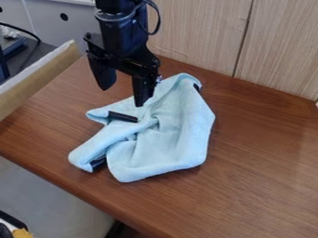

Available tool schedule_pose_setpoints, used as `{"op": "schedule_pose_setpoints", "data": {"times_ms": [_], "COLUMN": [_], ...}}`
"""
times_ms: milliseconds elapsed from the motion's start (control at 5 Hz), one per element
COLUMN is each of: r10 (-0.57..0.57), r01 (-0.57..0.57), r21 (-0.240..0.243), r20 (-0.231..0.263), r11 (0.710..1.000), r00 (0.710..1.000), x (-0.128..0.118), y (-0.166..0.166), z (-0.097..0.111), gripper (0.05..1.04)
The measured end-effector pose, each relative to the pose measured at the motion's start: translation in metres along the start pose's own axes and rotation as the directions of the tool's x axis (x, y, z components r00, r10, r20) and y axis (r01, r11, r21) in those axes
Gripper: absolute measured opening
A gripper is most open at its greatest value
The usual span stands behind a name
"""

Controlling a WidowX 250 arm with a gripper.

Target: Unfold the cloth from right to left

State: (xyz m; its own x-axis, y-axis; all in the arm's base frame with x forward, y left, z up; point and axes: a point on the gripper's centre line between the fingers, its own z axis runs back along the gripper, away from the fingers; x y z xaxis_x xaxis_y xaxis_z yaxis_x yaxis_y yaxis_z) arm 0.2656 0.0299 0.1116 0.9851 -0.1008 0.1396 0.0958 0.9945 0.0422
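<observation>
A black robot arm [127, 37] hangs in from 11 o'clock, its end effector [124, 96] pointing down toward 6 o'clock, two fingers [105, 76] spread apart, one toward 10 o'clock, the other toward 4.

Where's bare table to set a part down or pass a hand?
Widest: table to the cloth's right in the image, out toward the wood-grain wall. Smaller: between cloth and tan board at left. Crowded: the cloth's far side, with the open gripper hanging there and its far corner close to the wall.
</observation>
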Motion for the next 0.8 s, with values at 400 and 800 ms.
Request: {"op": "schedule_pose_setpoints", "data": {"times_ms": [400,800], "r10": [-0.135,-0.373], "r01": [0.133,0.371], "r21": [-0.060,-0.049], "r20": [-0.031,-0.054], "r11": [0.989,0.927], "r00": [0.990,0.926], "x": [0.008,0.017], "y": [0.012,0.026], "z": [-0.021,-0.036], "gripper": [1.001,1.001]}}
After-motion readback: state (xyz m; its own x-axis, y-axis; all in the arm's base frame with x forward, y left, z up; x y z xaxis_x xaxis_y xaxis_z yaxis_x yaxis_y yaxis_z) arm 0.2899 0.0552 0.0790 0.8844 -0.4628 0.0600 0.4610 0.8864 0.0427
